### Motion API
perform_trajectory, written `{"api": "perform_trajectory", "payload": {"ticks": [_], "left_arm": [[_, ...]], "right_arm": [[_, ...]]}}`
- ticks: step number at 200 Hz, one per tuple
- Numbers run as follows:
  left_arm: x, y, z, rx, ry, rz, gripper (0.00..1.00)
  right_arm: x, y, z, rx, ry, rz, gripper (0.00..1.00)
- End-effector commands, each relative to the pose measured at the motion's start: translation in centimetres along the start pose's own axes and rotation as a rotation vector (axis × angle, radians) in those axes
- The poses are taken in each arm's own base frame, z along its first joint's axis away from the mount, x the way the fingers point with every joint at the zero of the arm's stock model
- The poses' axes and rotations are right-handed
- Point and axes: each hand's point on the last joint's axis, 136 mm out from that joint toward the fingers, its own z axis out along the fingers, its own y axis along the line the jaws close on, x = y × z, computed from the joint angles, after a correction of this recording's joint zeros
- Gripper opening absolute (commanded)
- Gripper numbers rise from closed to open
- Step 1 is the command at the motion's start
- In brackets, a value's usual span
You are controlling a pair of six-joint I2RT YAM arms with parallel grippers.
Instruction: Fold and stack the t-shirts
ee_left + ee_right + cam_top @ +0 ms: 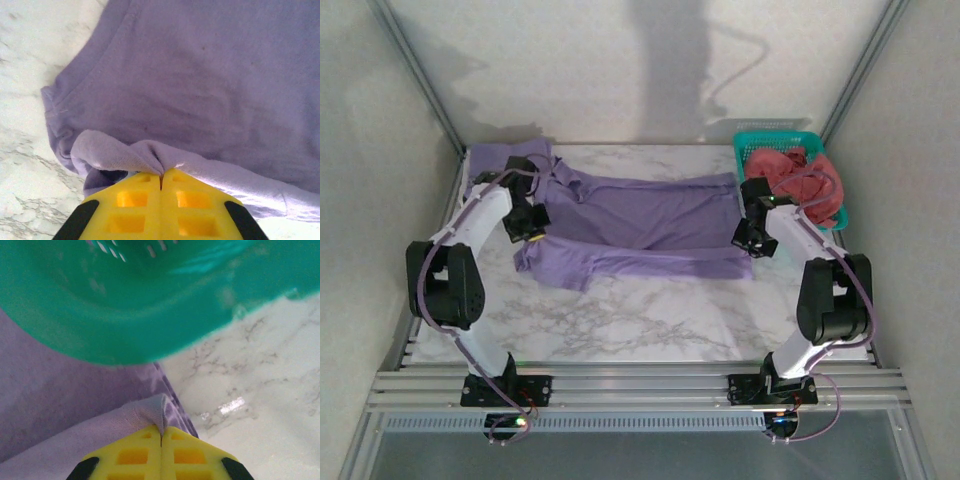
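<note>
From the top external view, the lavender t-shirt (650, 212) lies spread wide across the marble table (640, 325), its near edge drawn up between the two arms. The left jaws sit at its left end and the right jaws at its right end, each down on the cloth. More tees, coral and red (805, 178), are heaped in the teal basket (775, 138) at the far right corner.

In the left wrist view, the left jaws are fully closed, the yellow fingertips (135, 197) pressed together on a small pinched ridge of lavender fabric. The rest of the shirt (210, 75) lies flat beyond, with a sleeve hem curling toward the table (20, 80).

In the right wrist view, the right jaws are likewise shut tight, the fingertips (187, 452) nipping a thin folded edge of the shirt (50, 390). The basket's wall (125, 305) stands just beyond them.

The tee looks light, limp and thin. It will probably sag and drape between the two holds, so it needs carrying taut from both ends at once. Hems and seams make the best holds, being doubled and less likely to slip. The right-hand pinch looks small and might slide free under a tug, and the nearby basket leaves little room on that side.
</note>
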Motion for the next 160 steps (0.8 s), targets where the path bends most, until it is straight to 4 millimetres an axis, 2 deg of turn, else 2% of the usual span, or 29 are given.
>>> {"api": "perform_trajectory", "payload": {"ticks": [1, 46, 77, 95, 106, 113, 137, 160], "left_arm": [[-0.3, 0.2, 0.1, 0.001, 0.034, 0.016, 0.00], [-1.3, -0.3, 1.9, 0.037, 0.060, 0.016, 0.00], [-3.3, -0.7, 2.0, 0.040, 0.031, 0.013, 0.00], [-4.9, -0.7, 1.4, 0.048, -0.002, 0.000, 0.13], [-5.8, -0.6, 1.0, 0.052, -0.025, -0.007, 0.37], [-6.3, -0.5, 0.8, 0.055, -0.039, -0.009, 0.44], [-7.7, -0.2, -0.6, 0.062, -0.104, -0.027, 0.55], [-7.3, -0.6, -1.9, 0.098, -0.130, -0.032, 0.56]], "right_arm": [[-1.8, 0.5, 0.2, 0.015, -0.041, -0.011, 0.00], [-2.8, 1.3, 1.3, 0.034, -0.058, -0.020, 0.00], [-3.4, 2.3, 0.9, 0.039, -0.083, -0.048, 0.19], [-4.1, 2.7, -0.3, 0.034, -0.116, -0.063, 0.27], [-4.3, 2.9, -1.2, 0.035, -0.135, -0.073, 0.33], [-4.4, 3.0, -1.9, 0.030, -0.141, -0.080, 0.35], [-4.1, 3.2, -4.0, 0.023, -0.156, -0.097, 0.38], [-2.8, 3.6, -5.0, 0.016, -0.143, -0.127, 0.39]]}}
